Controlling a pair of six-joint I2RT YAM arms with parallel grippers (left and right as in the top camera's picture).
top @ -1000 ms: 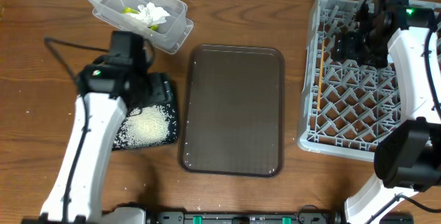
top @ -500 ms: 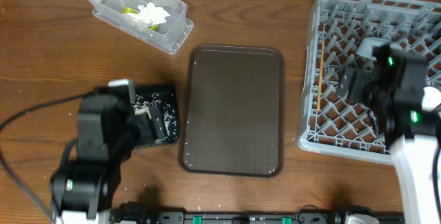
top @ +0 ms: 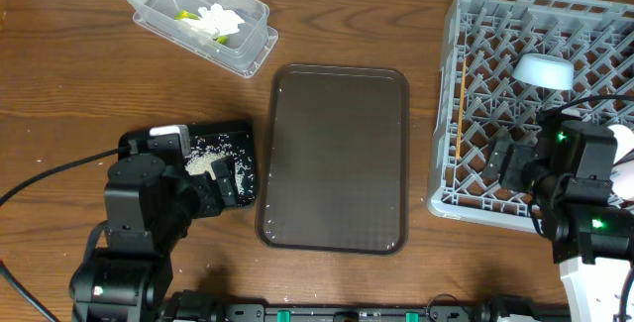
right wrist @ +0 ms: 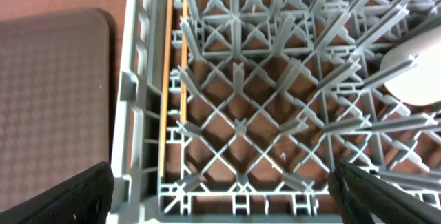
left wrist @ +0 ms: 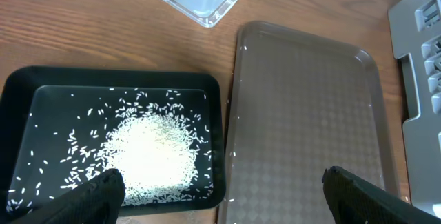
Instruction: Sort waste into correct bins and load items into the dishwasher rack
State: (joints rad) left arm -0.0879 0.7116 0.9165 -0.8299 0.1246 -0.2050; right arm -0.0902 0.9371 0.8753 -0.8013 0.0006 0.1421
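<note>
The clear tub (top: 250, 45) at the back left holds the white tissue (top: 213, 20) and the yellow-green wrapper (top: 185, 14). The black tray (top: 238, 136) holds a heap of rice (top: 203, 161), which also shows in the left wrist view (left wrist: 148, 151). My left gripper (left wrist: 222, 193) is open and empty, above the black tray's near right corner. The grey rack (top: 446, 154) holds the white bowl (top: 543, 69), upside down, and the chopsticks (right wrist: 165, 86) along its left wall. My right gripper (right wrist: 220, 189) is open and empty over the rack's near left part. The blue bowl is out of view; two white cups show in part at the rack's right side.
The brown serving tray (top: 337, 159) lies in the middle, between the black tray and the rack, with nothing on it but a few rice grains. A few more grains lie on the wood near the black tray. My right arm covers the rack's near right corner.
Both arms have drawn back toward the table's front edge. The left arm now covers part of the rice in the black tray. The right arm has left the rack's far part, where the white bowl now shows.
</note>
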